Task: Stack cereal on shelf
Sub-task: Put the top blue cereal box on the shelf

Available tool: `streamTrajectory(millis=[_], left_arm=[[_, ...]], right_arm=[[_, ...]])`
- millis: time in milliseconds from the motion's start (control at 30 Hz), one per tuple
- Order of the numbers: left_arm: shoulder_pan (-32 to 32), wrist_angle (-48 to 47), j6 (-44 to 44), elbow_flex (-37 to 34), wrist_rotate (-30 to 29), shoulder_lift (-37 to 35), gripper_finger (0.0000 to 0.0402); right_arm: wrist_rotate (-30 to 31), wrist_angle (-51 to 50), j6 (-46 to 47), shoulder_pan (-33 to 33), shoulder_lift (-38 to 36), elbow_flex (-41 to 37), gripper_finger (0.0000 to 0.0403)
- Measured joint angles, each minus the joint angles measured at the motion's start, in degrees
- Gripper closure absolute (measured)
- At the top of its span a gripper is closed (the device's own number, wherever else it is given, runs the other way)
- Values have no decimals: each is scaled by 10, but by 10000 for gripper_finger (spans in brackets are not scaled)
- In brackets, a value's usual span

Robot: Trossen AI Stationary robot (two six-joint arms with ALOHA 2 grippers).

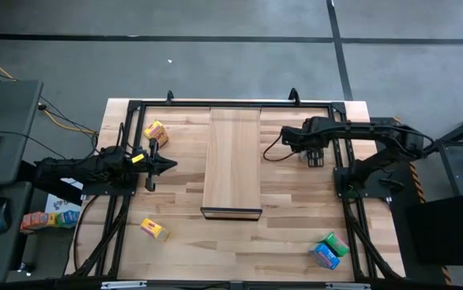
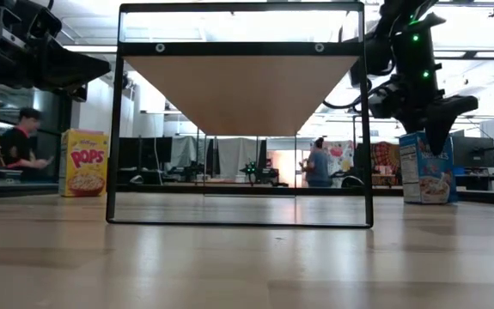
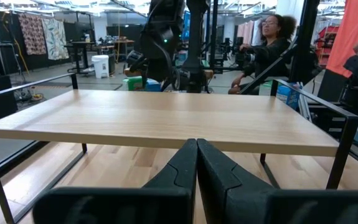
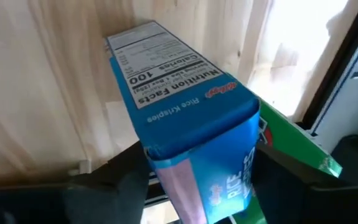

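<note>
**Right gripper** (image 4: 203,151): fingers spread wide, one on either side of a blue cereal box (image 4: 179,81). The wrist view does not show a firm grip on the box. The box's nutrition panel faces the wrist camera.

**Green cereal box** (image 4: 297,140): just beside the blue box, on its far side from the left finger. In the high view the two lie together near the front right corner of the tabletop (image 1: 287,234), the green box just behind the blue one.

**Right arm**: in the high view it reaches over the tabletop on the right of the shelf. In the low view it comes down from above, in line with the blue box.

**Left gripper** (image 3: 197,149): fingers pressed together, holding nothing. It is raised over the left side of the tabletop and points at the shelf's long left edge, near the shelf but apart from it.

**Shelf** (image 1: 233,153): a pale wooden board on a thin dark frame. It stands lengthwise in the middle of the tabletop with its dark edge toward the front. No cereal is on top of it.

**Yellow cereal box, rear** (image 1: 155,131): on the tabletop left of the shelf, toward the back.

**Yellow cereal box, front** (image 1: 155,229): on the tabletop left of the shelf, toward the front, well apart from the rear one.

**Room beyond**: a seated person (image 3: 269,43) is behind the shelf in the left wrist view.
</note>
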Motion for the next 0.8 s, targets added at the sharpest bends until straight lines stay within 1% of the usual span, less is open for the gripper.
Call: streamTrajectory(millis=[267, 367, 500, 600, 667, 800], left_arm=[[0, 0, 0, 0, 0, 0, 398], [0, 0, 0, 0, 0, 0, 398], [0, 0, 0, 0, 0, 0, 398], [0, 0, 0, 0, 0, 0, 398], [0, 0, 0, 0, 0, 0, 398], [0, 0, 0, 0, 0, 0, 398]], right_arm=[[-21, -15, 1, 13, -3, 0, 272], [-24, -25, 11, 15, -3, 0, 289], [-31, -52, 20, 15, -3, 6, 301], [-33, -74, 29, 15, -3, 33, 303], [-45, -91, 37, 15, -3, 63, 304], [-65, -104, 48, 20, -3, 157, 304]])
